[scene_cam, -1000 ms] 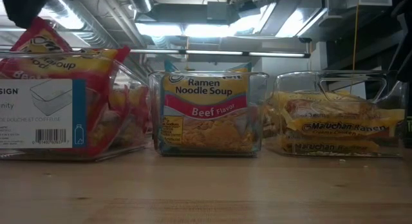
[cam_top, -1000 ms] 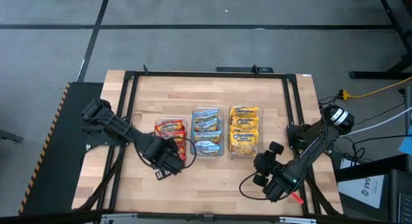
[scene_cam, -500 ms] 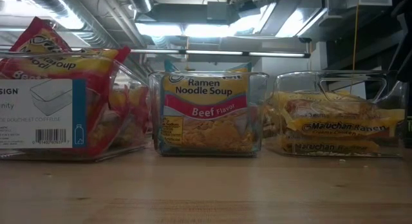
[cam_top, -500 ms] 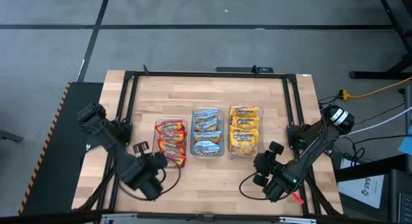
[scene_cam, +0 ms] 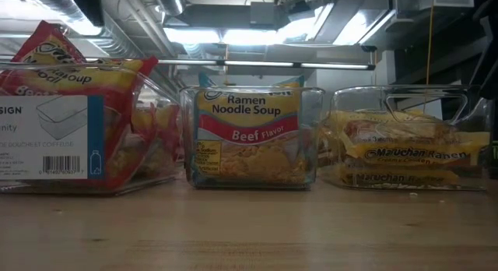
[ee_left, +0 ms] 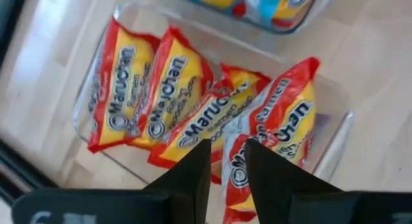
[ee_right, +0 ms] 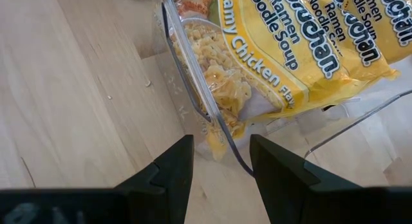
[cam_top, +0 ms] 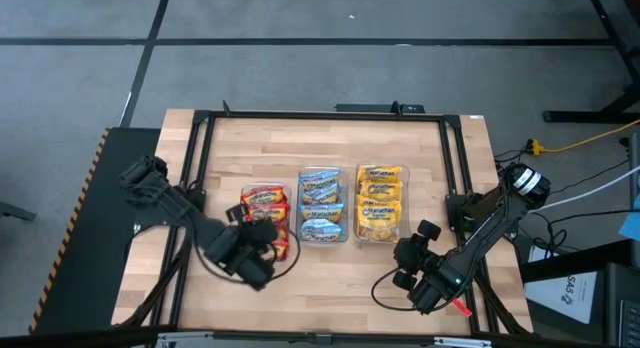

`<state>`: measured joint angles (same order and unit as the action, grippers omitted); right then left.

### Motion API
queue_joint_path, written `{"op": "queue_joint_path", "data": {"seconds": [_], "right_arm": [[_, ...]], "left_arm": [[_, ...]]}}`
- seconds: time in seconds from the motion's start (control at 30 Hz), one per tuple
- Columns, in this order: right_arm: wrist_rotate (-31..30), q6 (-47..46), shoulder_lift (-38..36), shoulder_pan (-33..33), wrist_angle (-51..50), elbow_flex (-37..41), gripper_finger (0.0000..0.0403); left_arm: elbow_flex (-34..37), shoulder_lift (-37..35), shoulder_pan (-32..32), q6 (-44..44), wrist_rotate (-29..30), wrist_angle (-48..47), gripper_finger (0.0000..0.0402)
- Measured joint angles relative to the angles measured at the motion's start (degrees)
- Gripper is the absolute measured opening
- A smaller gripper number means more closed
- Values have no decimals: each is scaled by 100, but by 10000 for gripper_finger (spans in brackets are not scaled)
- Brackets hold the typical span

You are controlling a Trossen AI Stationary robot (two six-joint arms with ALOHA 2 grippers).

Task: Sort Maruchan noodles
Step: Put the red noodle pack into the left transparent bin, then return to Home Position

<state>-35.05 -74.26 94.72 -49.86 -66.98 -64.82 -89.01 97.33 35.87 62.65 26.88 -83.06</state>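
The bench (cam_top: 330, 273) carries 3 clear bins (cam_top: 324, 205) in a row, holding red (cam_top: 265, 210), blue (cam_top: 323, 204) and yellow Maruchan noodles (cam_top: 379, 203). The left pincer (ee_left: 222, 161), parted and empty, hangs over the red packets; the right pincer (ee_right: 221, 159), likewise parted and empty, sits beside the yellow bin.

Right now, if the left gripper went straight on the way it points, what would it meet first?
Most likely the red packets in their clear bin. The left gripper has nothing between its fingers and aims at the nearest upturned packet, though depth is hard to judge.
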Motion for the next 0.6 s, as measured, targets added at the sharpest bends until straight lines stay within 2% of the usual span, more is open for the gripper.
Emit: {"op": "queue_joint_path", "data": {"seconds": [0.1, 0.33, 0.47, 0.6], "right_arm": [[14, 0, 0, 1, -2, 0, 156], [155, 2, -2, 1, -24, -4, 156], [119, 2, -2, 1, -49, -4, 156], [92, 0, 0, 0, -46, -2, 156]], "left_arm": [[129, -2, -108, -25, -217, 108, 90], [1074, 6, 20, 30, -812, 965, 89], [1180, 7, 79, 495, -437, 839, 89], [740, -138, 85, 566, -177, 437, 89]]}}
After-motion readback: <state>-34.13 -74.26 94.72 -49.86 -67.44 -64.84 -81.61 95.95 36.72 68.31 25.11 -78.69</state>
